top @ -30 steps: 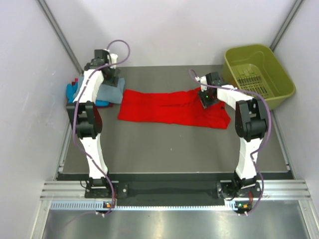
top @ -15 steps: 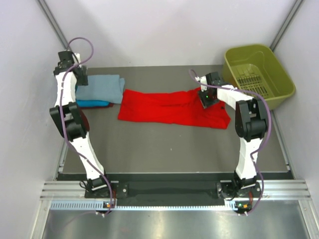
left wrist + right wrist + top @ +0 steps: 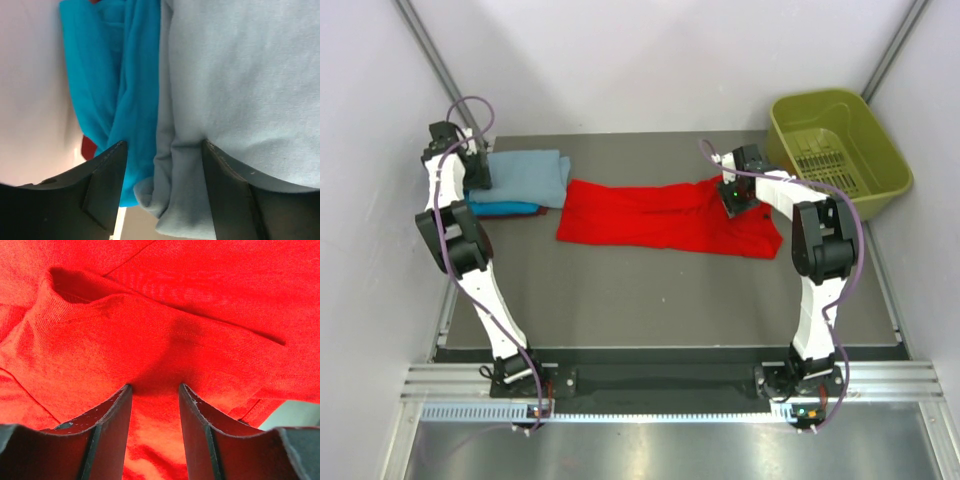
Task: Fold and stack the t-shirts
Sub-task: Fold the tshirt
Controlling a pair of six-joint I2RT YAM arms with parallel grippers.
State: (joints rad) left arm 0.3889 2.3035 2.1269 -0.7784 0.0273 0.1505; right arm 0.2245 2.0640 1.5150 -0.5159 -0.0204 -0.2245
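Note:
The red t-shirt (image 3: pixel 650 215) lies spread across the middle of the mat, folded lengthwise. At the far left a folded grey-blue t-shirt (image 3: pixel 530 175) lies on a turquoise t-shirt (image 3: pixel 505 208). My left gripper (image 3: pixel 478 180) is open at the left end of this stack. In the left wrist view its jaws (image 3: pixel 164 145) straddle the grey-blue shirt's (image 3: pixel 240 75) folded edge, with the turquoise shirt (image 3: pixel 110 75) beside it. My right gripper (image 3: pixel 735 197) is open, tips pressed down on the right part of the red shirt (image 3: pixel 150 315), cloth showing between its jaws (image 3: pixel 155 387).
An olive-green plastic basket (image 3: pixel 880 185) stands at the back right corner. White walls close in on both sides; the left arm is near the left wall. A bit of darker red cloth (image 3: pixel 88 148) peeks from under the turquoise shirt.
My left arm has swung left, from above the grey-blue stack to its left edge near the wall. The right arm and the red shirt have not moved.

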